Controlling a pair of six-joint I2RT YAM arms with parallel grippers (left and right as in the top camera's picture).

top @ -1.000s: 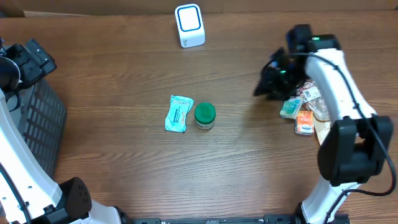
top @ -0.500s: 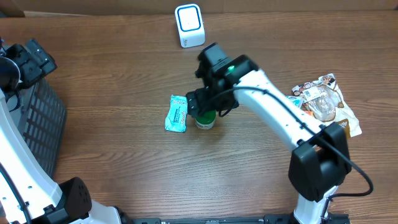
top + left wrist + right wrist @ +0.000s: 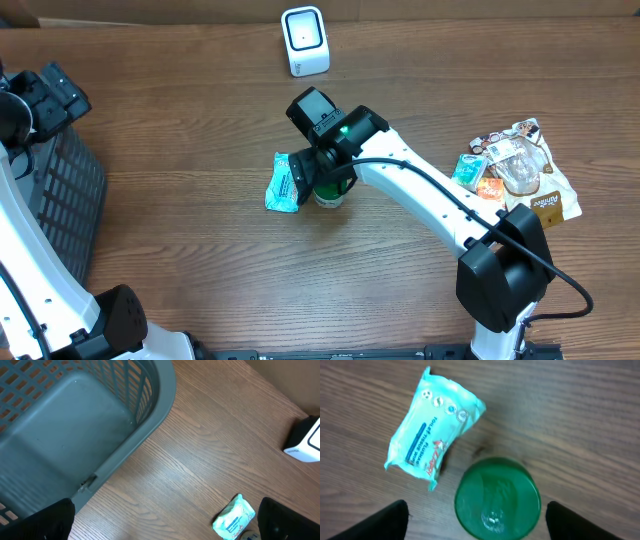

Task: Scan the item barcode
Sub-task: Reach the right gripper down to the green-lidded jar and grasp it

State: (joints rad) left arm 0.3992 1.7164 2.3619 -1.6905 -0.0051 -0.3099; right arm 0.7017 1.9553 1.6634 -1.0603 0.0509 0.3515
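A jar with a green lid (image 3: 497, 497) stands upright mid-table, with a teal tissue packet (image 3: 432, 430) lying flat just to its left. My right gripper (image 3: 480, 522) hovers over the jar, open, one finger on each side with bare wood between fingers and lid. From overhead, the right gripper (image 3: 322, 168) covers most of the jar (image 3: 330, 195), beside the packet (image 3: 284, 183). The white and blue scanner (image 3: 305, 41) stands at the table's far edge. My left gripper (image 3: 162, 522) is open and empty, high at the far left (image 3: 45, 100).
A grey slatted basket (image 3: 75, 435) sits at the left edge below the left gripper (image 3: 60, 200). A pile of snack packets (image 3: 510, 170) lies at the right. The scanner's corner (image 3: 305, 442) shows in the left wrist view.
My right arm has swung from the snack pile at the right over to the green-lidded jar, and its jaws have opened. The left arm has not moved.
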